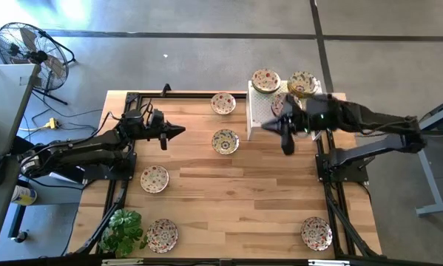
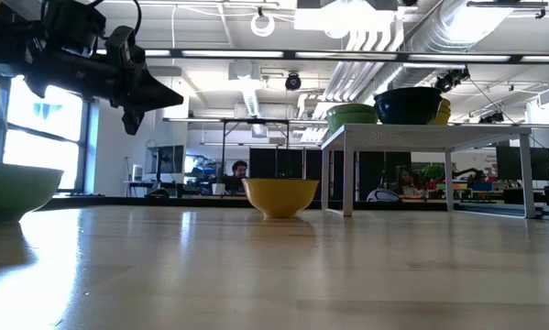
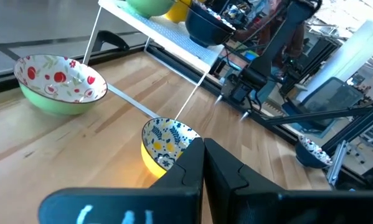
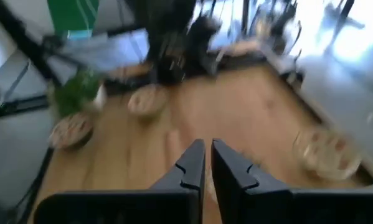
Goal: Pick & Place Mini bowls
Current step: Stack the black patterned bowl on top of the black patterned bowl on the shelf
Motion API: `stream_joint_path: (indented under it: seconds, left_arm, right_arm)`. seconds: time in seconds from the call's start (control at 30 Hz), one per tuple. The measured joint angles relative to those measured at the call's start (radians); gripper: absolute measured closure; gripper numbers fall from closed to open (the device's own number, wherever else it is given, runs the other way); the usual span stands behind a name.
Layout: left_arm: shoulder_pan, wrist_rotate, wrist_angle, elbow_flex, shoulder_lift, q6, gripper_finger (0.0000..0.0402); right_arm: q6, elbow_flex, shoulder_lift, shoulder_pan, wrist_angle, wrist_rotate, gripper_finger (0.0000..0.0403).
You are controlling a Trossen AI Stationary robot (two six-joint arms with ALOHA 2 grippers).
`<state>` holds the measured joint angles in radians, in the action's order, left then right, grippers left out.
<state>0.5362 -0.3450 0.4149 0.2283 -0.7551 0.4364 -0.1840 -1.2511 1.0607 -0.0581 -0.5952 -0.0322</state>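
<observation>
Four mini bowls [image 1: 266, 80] sit on the white perforated stand [image 1: 260, 112] at the table's far right. Five more lie scattered over the wooden table [image 1: 236, 192], including a yellow bowl [image 1: 225, 141] near the middle, so most of the job seems left. The right gripper [image 1: 287, 145] hangs just beside the stand, fingers pressed together, empty. The left gripper [image 1: 178, 131] hovers left of the yellow bowl, also closed and empty.

Bright overhead light; window glare on table [image 2: 256, 266]; right wrist view motion-blurred.
</observation>
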Motion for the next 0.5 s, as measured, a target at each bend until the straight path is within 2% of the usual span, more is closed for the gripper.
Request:
stream_joint_path:
  seconds: [0.1, 0.23, 0.37, 0.5]
  left_arm:
    - [0.000, 0.000, 0.000, 0.000, 0.000, -0.018, 0.0401]
    - [0.000, 0.000, -0.007, 0.000, 0.000, -0.024, 0.0401]
    - [0.000, -0.004, -0.017, 0.000, 0.000, -0.038, 0.0401]
    - [0.000, -0.004, -0.026, 0.000, 0.000, -0.039, 0.0401]
  right_arm:
    - [-0.134, -0.033, 0.009, 0.118, -0.194, -0.055, 0.0371]
    - [-0.363, -0.033, 0.023, 0.265, -0.388, -0.061, 0.0346]
    - [-0.564, -0.008, 0.030, 0.393, -0.521, -0.017, 0.0312]
    - [-0.667, 0.035, 0.031, 0.493, -0.590, 0.033, 0.0270]
